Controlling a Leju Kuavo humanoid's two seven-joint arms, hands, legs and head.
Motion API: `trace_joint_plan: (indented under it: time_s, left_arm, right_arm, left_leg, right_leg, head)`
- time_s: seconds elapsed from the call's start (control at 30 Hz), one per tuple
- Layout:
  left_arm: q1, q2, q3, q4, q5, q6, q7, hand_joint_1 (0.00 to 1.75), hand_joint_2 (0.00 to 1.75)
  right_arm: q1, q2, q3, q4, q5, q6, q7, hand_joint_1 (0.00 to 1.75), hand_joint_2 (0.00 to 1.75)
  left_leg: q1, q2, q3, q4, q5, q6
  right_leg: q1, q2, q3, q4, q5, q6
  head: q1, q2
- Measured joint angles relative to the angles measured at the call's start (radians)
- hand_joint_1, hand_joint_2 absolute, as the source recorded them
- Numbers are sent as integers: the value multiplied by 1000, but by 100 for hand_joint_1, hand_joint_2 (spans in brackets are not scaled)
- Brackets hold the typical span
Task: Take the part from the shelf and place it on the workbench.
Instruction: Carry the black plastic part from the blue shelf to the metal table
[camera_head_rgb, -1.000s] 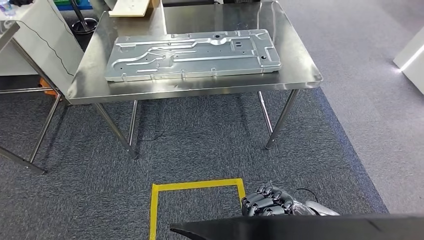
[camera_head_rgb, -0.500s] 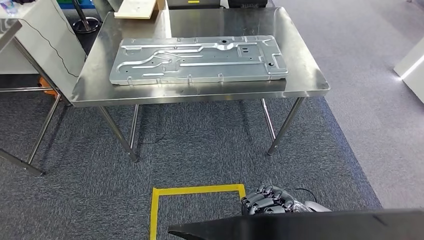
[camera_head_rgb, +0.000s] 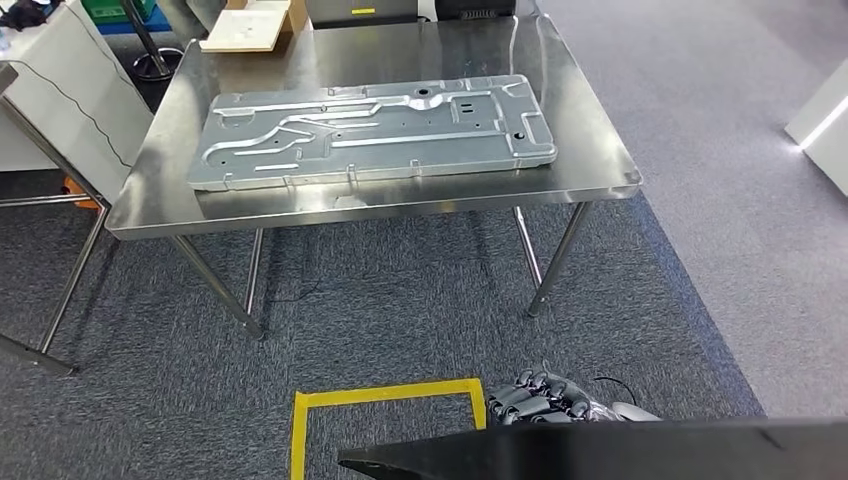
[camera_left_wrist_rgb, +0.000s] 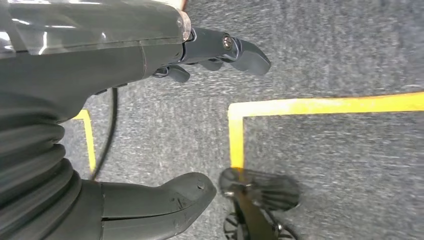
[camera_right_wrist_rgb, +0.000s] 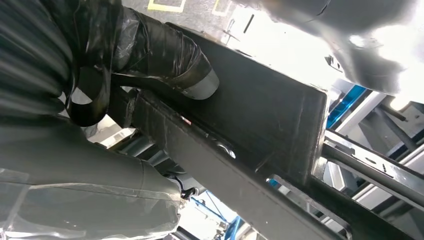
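Carrying a dark flat part (camera_head_rgb: 600, 450), your right hand (camera_head_rgb: 535, 400) has its fingers curled over the far edge; the wrist view shows that hand clamped on a black panel. A steel worktop (camera_head_rgb: 590, 150) stands ahead, well apart, already bearing a stamped metal plate (camera_head_rgb: 370, 135). Pickup looks done; approach and set-down remain, as you would judge it. Your left hand (camera_left_wrist_rgb: 150, 125) hangs over carpet and yellow floor tape (camera_left_wrist_rgb: 300, 106), fingers apart, holding nothing. Most of the part is cut off; the shelf cannot be made out clearly.
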Motion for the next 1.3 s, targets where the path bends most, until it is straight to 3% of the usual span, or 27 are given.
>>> trace_joint_plan:
  time_s: [0.07,0.13,0.23,0.3,0.33,0.4,0.43,0.47,0.5,0.53,0.6,0.63,0.73,0.8,0.87,0.9,0.93,0.97,1.03,1.07,1.17,1.23,1.3]
  left_arm:
    - [0,3,0,0,-2,-1,-1,0,175]
    - [3,6,2,0,-5,-1,-2,0,175]
    - [4,7,5,0,-7,-1,-4,0,175]
    - [-1,5,5,0,-7,-2,-6,0,175]
    - [-2,3,5,0,-8,-2,-7,0,175]
    - [-2,0,6,0,-8,-3,-8,0,175]
    - [-1,-2,7,0,-8,-3,-9,0,175]
    - [0,-2,7,0,-8,-3,-9,0,175]
    - [0,-3,7,0,-9,-2,-9,0,175]
    - [-2,-3,8,0,-9,-2,-10,0,175]
    - [-9,-4,10,0,-9,-2,-10,0,175]
    - [-11,-5,12,0,-9,-2,-10,0,175]
    - [-11,-7,17,0,-10,-2,-11,0,175]
    - [-13,-8,21,0,-10,-2,-12,0,175]
    - [-12,-8,22,0,-10,-2,-12,0,175]
    - [-9,-8,23,0,-10,-2,-12,0,175]
    - [-6,-8,23,0,-10,-3,-12,0,175]
    - [-4,-8,23,0,-10,-3,-13,0,175]
    - [-3,-8,24,0,-11,-3,-13,0,175]
    - [-3,-8,24,0,-11,-4,-13,0,175]
    - [-3,-7,25,0,-16,-5,-14,0,175]
    - [-2,-6,25,0,-20,-6,-16,0,175]
    - [-5,-7,25,0,-22,-7,-18,0,175]
  right_arm:
    - [0,0,0,0,0,0,0,173,175]
    - [1,0,0,0,1,0,1,173,175]
    - [1,-1,-2,0,0,0,1,173,175]
    - [0,-2,-4,-1,0,-1,2,173,175]
    - [0,-2,-5,-2,-1,-1,2,173,175]
    - [9,-2,-9,-1,1,-3,2,173,175]
    - [13,-3,-11,0,6,-3,0,173,175]
    - [16,-4,-13,0,14,-4,-2,173,175]
    - [18,-4,-16,0,24,-5,-4,173,175]
    - [21,-6,-18,0,35,-6,-5,173,175]
    - [29,-9,-22,1,52,-12,-4,173,175]
    - [33,-10,-24,2,58,-15,-4,173,175]
    - [35,-12,-30,0,68,-21,-4,173,175]
    - [35,-13,-31,0,71,-22,-6,173,175]
    - [36,-13,-31,0,67,-21,-7,173,175]
    - [36,-13,-30,0,65,-21,-8,173,175]
    - [36,-13,-30,0,64,-21,-8,173,175]
    - [36,-13,-30,0,63,-21,-9,173,175]
    - [36,-13,-29,0,63,-21,-9,173,175]
    - [36,-13,-29,0,62,-22,-9,173,175]
    - [37,-13,-29,0,57,-24,-8,173,175]
    - [37,-13,-30,-2,53,-24,-8,173,175]
    - [37,-14,-32,-6,52,-26,-9,173,175]
  left_leg:
    - [-12,-1,27,-87,23,18]
    - [-20,-5,30,-105,14,32]
    - [-10,-7,63,-127,43,42]
    - [-5,-6,75,-132,43,43]
    - [-5,-6,76,-132,40,43]
    - [-4,-6,83,-131,31,41]
    - [-2,-7,90,-131,24,38]
    - [0,-9,100,-131,16,33]
    - [2,-14,111,-131,7,27]
    - [3,-18,121,-130,-2,20]
    - [4,-28,127,-130,-15,5]
    - [4,-31,130,-128,-16,-2]
    - [6,-30,128,-97,-24,-18]
    - [9,-20,73,0,-67,-23]
    - [10,-15,-15,134,-119,-29]
    - [9,-15,-48,172,-126,-30]
    - [9,-15,-64,176,-110,-28]
    - [9,-14,-60,140,-72,-24]
    - [6,-12,-19,7,20,-12]
    - [2,-10,-3,-47,38,-7]
    - [-6,-8,12,-91,37,7]
    - [0,-10,24,-101,50,15]
    - [5,-11,37,-110,49,25]
  right_leg:
    - [-2,2,10,-4,-7,8]
    - [-4,4,12,6,-4,20]
    - [-2,2,8,45,-13,35]
    - [-7,0,-35,126,-58,45]
    - [-10,0,-72,181,-82,50]
    - [-17,-1,-134,255,-96,59]
    - [-20,-1,-146,249,-76,63]
    - [-23,-1,-140,209,-39,66]
    - [-27,5,-125,147,9,69]
    - [-29,15,-110,92,39,70]
    - [-26,31,-90,26,58,60]
    - [-23,31,-86,22,49,51]
    - [-23,13,-62,8,45,23]
    - [-21,1,-48,4,35,9]
    - [-16,-7,-39,5,23,3]
    - [-14,-10,-33,5,18,2]
    - [-12,-11,-25,5,11,2]
    - [-11,-11,-14,5,4,2]
    - [-10,-12,7,3,-9,5]
    - [-9,-11,14,3,-14,9]
    - [-8,-9,18,0,-26,27]
    - [-9,-8,21,10,-39,39]
    - [-10,-7,-16,88,-78,48]
  head:
    - [0,0]
    - [-2,0]
    - [-2,0]
    - [-1,0]
    - [-1,0]
    - [-1,0]
    - [-1,0]
    - [-1,0]
    - [-1,0]
    - [-1,0]
    - [-1,0]
    - [-1,0]
    - [-1,0]
    - [-1,0]
    - [-1,0]
    - [-1,0]
    - [-1,0]
    - [-1,0]
    - [-1,0]
    - [-1,0]
    - [-1,0]
    - [-1,0]
    - [-1,0]
